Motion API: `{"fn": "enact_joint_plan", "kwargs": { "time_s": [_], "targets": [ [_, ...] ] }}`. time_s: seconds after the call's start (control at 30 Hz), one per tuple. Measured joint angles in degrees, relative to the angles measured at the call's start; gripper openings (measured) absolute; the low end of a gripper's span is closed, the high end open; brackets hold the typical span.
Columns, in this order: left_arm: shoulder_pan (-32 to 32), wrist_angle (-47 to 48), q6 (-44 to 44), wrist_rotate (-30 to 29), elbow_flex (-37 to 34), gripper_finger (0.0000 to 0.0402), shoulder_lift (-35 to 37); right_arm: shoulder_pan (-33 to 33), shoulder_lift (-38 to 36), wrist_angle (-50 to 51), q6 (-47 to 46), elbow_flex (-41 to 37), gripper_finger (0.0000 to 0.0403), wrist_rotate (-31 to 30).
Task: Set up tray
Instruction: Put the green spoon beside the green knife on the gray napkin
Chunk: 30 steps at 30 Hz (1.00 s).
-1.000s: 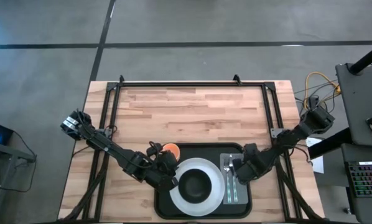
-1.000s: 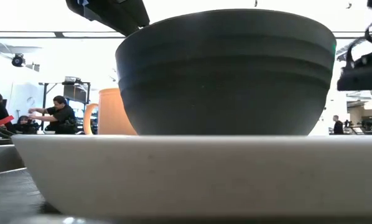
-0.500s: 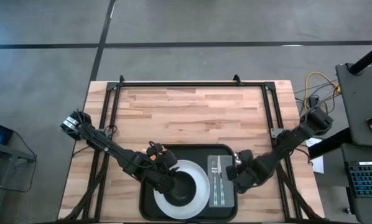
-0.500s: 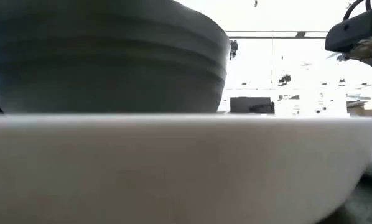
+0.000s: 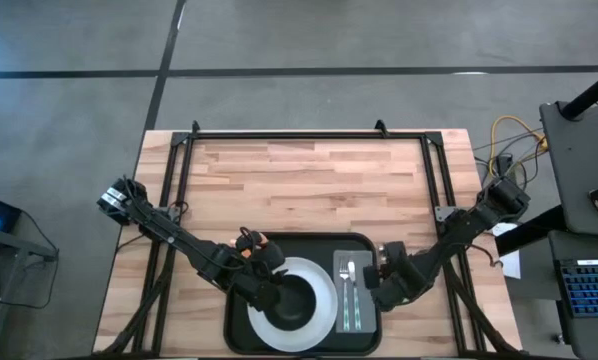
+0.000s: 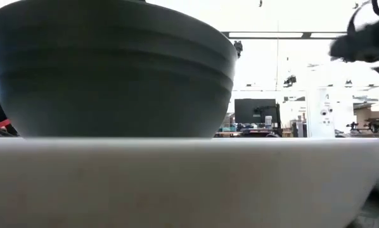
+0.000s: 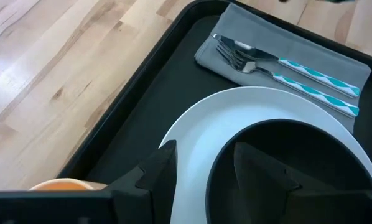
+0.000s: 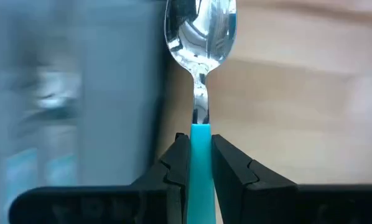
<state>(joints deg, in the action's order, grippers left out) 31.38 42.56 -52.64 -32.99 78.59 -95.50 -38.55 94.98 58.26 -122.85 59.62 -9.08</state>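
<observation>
The tray (image 5: 241, 325), a large flat black rectangle with rounded corners and a raised rim, lies at the near middle of the pale wooden worktop (image 5: 309, 185), having slid leftward over the past second and then settled, so the load now sits more central. The right gripper (image 8: 198, 149) has its jaws clamped on the teal handle of a steel spoon (image 8: 200, 37), poised just beside the tray's right rim, next to the grey folded napkin (image 5: 351, 293) that already carries a fork and knife; placing the spoon there looks like the remaining step. The left gripper (image 7: 201, 168) holds its jaws apart above the rim of the dark grey bowl (image 5: 297, 300), which stands on the round white plate (image 5: 319, 275) inside the tray.
</observation>
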Motion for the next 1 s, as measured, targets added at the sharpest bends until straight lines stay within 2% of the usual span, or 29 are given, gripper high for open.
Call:
{"fn": "enact_joint_plan", "kwargs": {
  "time_s": [0.2, 0.43, 0.57, 1.0],
  "targets": [
    [0.1, 0.0, 0.0, 0.02, 0.0, 0.0141, 0.0, 0.44, 2.25, -8.08, 4.11, 5.85, 0.0038, -6.37],
    [0.19, -0.02, -0.01, 0.06, 0.0, 0.0141, 0.0, 1.27, 10.85, -7.06, 5.16, 9.3, 0.0038, -2.81],
    [0.88, -0.18, -0.02, 0.07, 0.0, 0.0141, 0.0, 1.34, 11.31, -2.71, 1.64, 10.73, 0.0038, -3.0],
    [1.63, -0.41, -0.02, 0.07, 0.0, 0.0141, 0.0, 1.58, 11.91, -9.86, -0.17, 10.48, 0.0041, -3.08]
  ]
}}
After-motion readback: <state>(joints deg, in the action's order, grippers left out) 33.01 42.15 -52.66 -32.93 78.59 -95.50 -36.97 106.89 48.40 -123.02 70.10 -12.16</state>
